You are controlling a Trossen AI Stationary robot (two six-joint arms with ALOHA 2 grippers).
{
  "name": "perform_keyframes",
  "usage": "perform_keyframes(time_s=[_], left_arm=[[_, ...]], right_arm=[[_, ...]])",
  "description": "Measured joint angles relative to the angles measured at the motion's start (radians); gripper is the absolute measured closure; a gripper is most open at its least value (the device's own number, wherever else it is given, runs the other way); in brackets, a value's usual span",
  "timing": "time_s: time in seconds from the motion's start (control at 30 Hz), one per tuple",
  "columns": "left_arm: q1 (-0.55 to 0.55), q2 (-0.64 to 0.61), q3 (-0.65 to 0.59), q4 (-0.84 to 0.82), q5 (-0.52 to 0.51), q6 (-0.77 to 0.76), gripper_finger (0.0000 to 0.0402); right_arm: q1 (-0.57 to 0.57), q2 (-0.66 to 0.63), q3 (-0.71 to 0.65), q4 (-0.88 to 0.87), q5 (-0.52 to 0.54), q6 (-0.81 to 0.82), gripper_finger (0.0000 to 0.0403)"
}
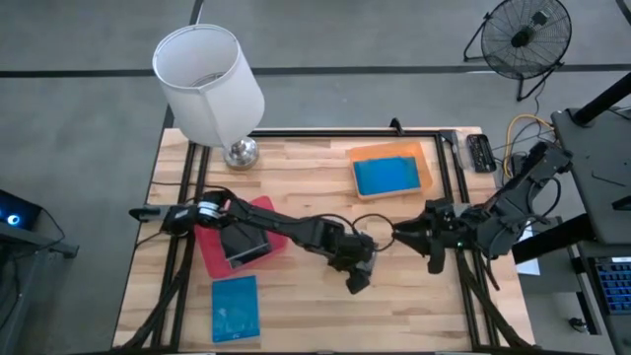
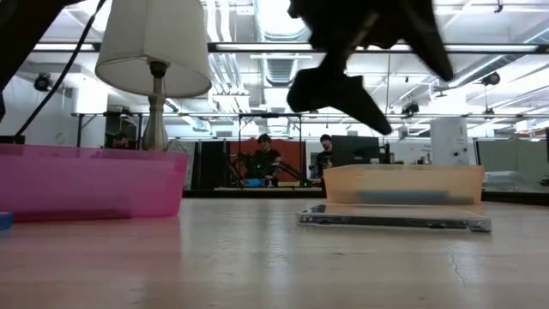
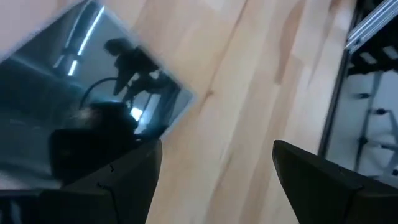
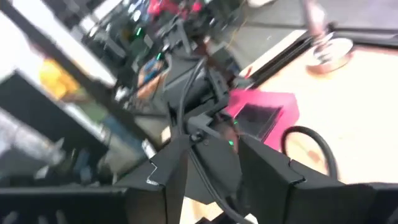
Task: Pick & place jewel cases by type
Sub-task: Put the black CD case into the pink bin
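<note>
Blue jewel case (image 1: 235,308) lay at the frame's lower left; a dark case (image 1: 244,244) sat in the pink tray (image 1: 212,254), another blue case (image 1: 387,176) in the orange tray (image 1: 424,158). Left gripper (image 3: 214,171), fingers spread, hovered near centre beside a clear-edged case (image 3: 74,99). Right gripper (image 1: 431,240) stood just right, slightly open, empty.

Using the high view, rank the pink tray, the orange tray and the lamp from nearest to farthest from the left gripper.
From the left gripper, near the table's middle front:
1. Pink tray, to its left.
2. Orange tray, back right; only slightly farther, nearly too close to call.
3. Lamp, back left corner.
</note>
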Motion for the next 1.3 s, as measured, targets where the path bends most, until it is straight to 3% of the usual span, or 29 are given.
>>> perform_keyframes(time_s=[0.17,0.33,0.53,0.67,0.77,1.03,1.3], left_arm=[[0.016,-0.094,-0.159,0.086,0.046,0.049,0.0111],[0.039,-0.235,-0.422,0.302,0.122,0.04,0.0111],[0.088,-0.4,-0.739,0.552,0.215,0.001,0.0111],[0.138,-0.455,-0.867,0.636,0.36,-0.006,0.0111],[0.175,-0.465,-0.915,0.687,0.451,0.005,0.0111],[0.23,-0.486,-0.945,0.704,0.513,0.056,0.011],[0.236,-0.486,-0.915,0.704,0.519,0.074,0.011]], right_arm=[[0.049,0.008,-0.011,-0.027,0.149,0.096,0.0268],[0.086,0.037,-0.055,-0.053,0.254,0.267,0.027],[0.095,0.123,-0.073,-0.062,0.292,0.454,0.0263],[0.096,0.193,-0.076,-0.07,0.294,0.592,0.0258],[0.107,0.241,-0.076,-0.122,0.313,0.73,0.0255],[0.142,0.36,-0.084,-0.393,0.349,1.288,0.0238],[0.143,0.385,-0.111,-0.381,0.278,1.379,0.0213]])
